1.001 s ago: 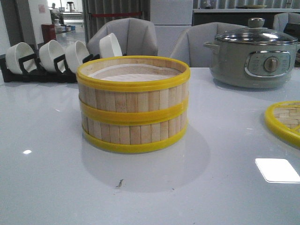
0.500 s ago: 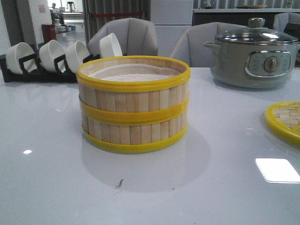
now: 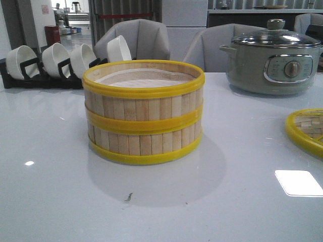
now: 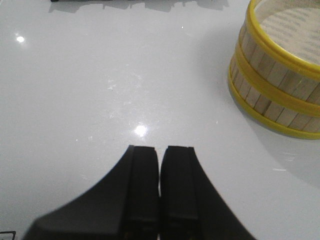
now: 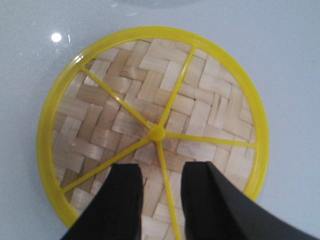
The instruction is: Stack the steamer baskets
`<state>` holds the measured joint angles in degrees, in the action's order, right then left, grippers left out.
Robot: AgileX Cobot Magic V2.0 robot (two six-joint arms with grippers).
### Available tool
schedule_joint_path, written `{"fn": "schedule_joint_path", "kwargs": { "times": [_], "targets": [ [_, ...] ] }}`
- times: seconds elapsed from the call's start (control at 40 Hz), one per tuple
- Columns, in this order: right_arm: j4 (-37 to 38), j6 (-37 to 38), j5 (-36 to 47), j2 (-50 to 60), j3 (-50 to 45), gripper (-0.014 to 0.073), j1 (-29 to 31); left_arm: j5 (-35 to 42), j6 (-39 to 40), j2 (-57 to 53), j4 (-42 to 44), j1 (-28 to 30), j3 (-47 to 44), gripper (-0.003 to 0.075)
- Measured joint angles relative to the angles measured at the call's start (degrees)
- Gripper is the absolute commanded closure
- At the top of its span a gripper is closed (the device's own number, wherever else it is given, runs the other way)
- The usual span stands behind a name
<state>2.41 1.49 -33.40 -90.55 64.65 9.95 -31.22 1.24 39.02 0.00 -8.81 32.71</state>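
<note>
The white table (image 3: 50,151) carries everything, and at its middle the steamer baskets (image 3: 144,113) already sit one on top of the other, rims lined up so the middle yellow band reads as one ring — by the look of it the stacking itself is done. Behind stand a grey electric pot (image 3: 274,58) on the right and a rack of white bowls (image 3: 55,60) on the left. The woven lid (image 5: 152,130) lies flat on the table well to the right of the stack, cut off at the frame edge in the front view. The right gripper (image 5: 161,172) hovers over it, jaws parted a little and holding nothing; the left gripper (image 4: 159,155) is closed on empty air, clear of the stack. If the lid goes on next, the right arm would do best to centre on the lid's hub and descend straight. Neither arm shows in the front view — and the baskets' interior is plainly visible.
</note>
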Motion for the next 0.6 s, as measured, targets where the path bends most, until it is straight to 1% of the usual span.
{"fn": "schedule_joint_path", "kwargs": {
  "times": [0.23, 0.6],
  "targets": [
    [-0.87, 0.0, -0.47, -7.42, 5.72, 0.0276, 0.22, 0.0, 0.0, 0.0, 0.0, 0.0, 0.0, 0.0637],
    [-1.59, 0.0, -2.22, -12.6, 6.37, 0.0276, 0.22, 0.0, 0.0, 0.0, 0.0, 0.0, 0.0, 0.0637]
  ]
}}
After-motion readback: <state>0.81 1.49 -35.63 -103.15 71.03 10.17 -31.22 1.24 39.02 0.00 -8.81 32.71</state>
